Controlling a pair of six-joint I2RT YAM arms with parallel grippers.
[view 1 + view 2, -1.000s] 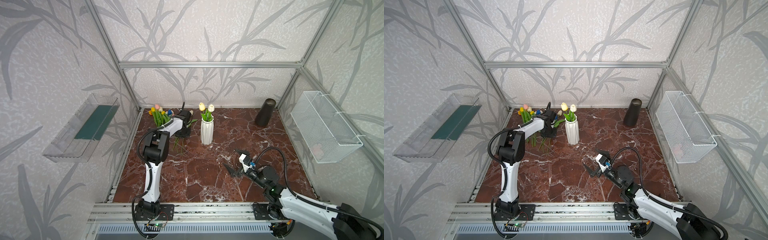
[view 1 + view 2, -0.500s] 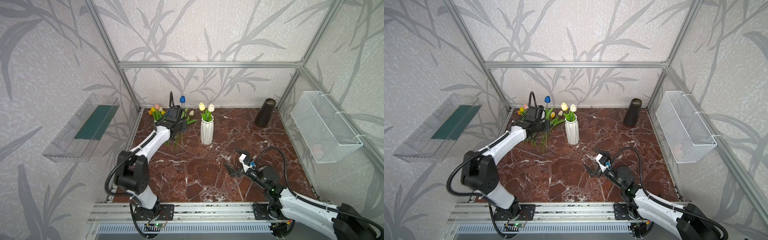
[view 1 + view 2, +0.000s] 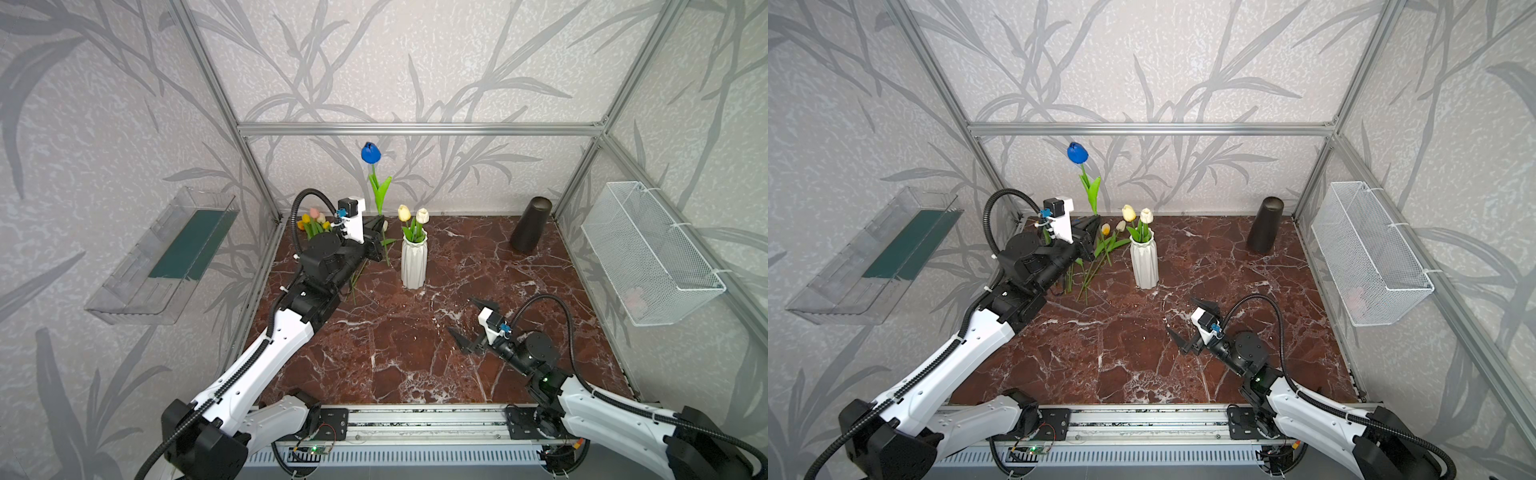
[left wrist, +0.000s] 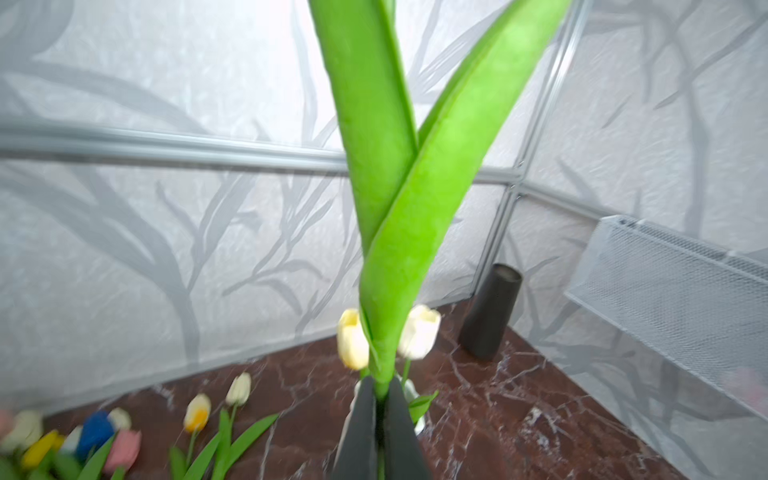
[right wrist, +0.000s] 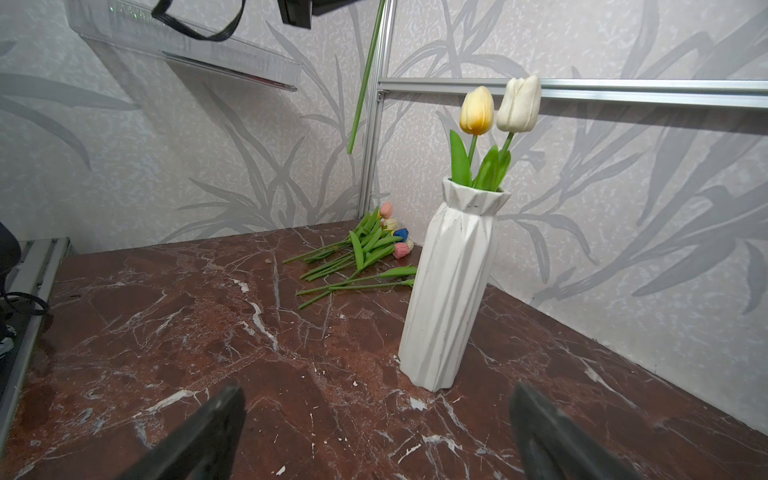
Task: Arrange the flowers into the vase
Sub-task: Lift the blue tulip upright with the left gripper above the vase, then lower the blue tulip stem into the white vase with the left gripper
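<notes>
The left pincer (image 4: 380, 415) is clenched on the stem of a blue tulip (image 3: 370, 153), holding it upright in the air just beside the white vase (image 3: 414, 262). The vase already holds two tulips (image 5: 498, 108). To do this well, carry the hanging stem end over the narrow mouth, keep it vertical, and lower it between the two stems without nudging the vase. The right pincer (image 3: 463, 316) is spread wide and empty near the front, and could steady the vase. The other flowers (image 5: 361, 253) lie heaped in the back left corner of the red marbled tabletop (image 3: 415, 353). Leaf-patterned walls carry a clear shelf (image 3: 166, 253) and a wire basket (image 3: 648, 253).
</notes>
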